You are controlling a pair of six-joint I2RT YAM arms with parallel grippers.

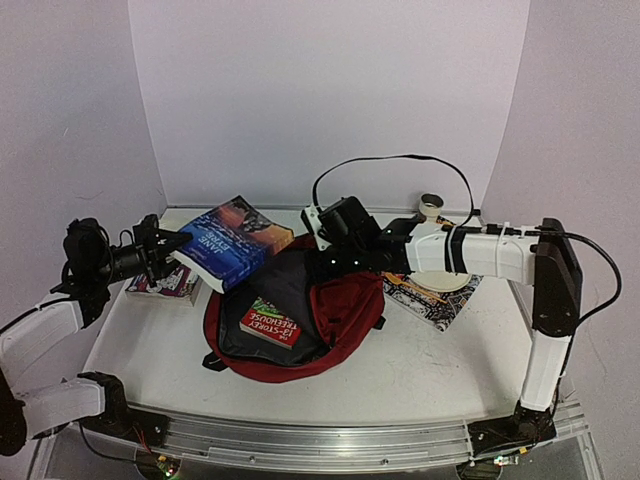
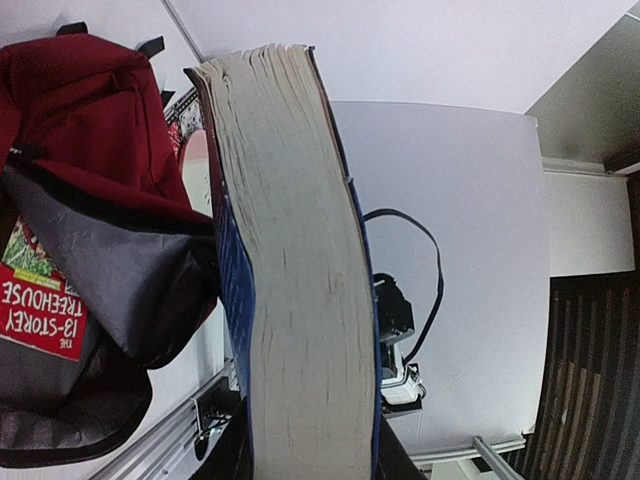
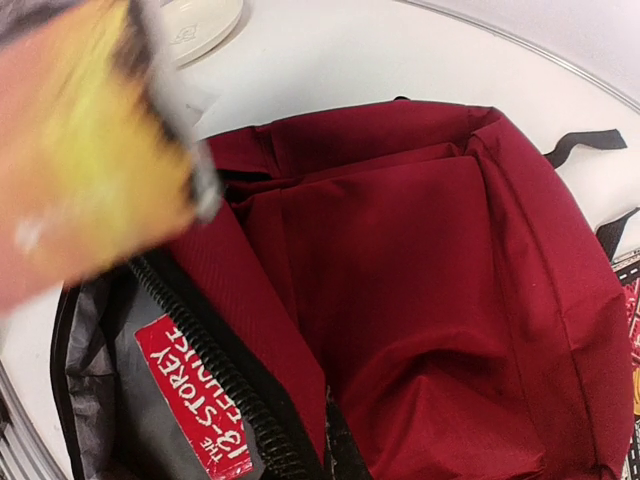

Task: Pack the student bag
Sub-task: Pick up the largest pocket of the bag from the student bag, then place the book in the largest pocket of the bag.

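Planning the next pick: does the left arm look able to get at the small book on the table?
Probably not yet: the left gripper is shut on the thick blue book. The small book lies free just below, so likely yes once freed.

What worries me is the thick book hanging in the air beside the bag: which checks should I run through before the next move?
1. Jaws of the left gripper clamped on the blue book: ok.
2. Student bag mouth open and facing up: ok.
3. Blue book centred over the mouth: not ok. It hangs over the bag's far-left rim, largely outside the opening.
4. Room inside: ok. A red book already lies in the opening.
5. Right gripper holding the rim open: cannot tell. Its jaws are shut at the bag's far edge, but no picture shows whether fabric is pinched.
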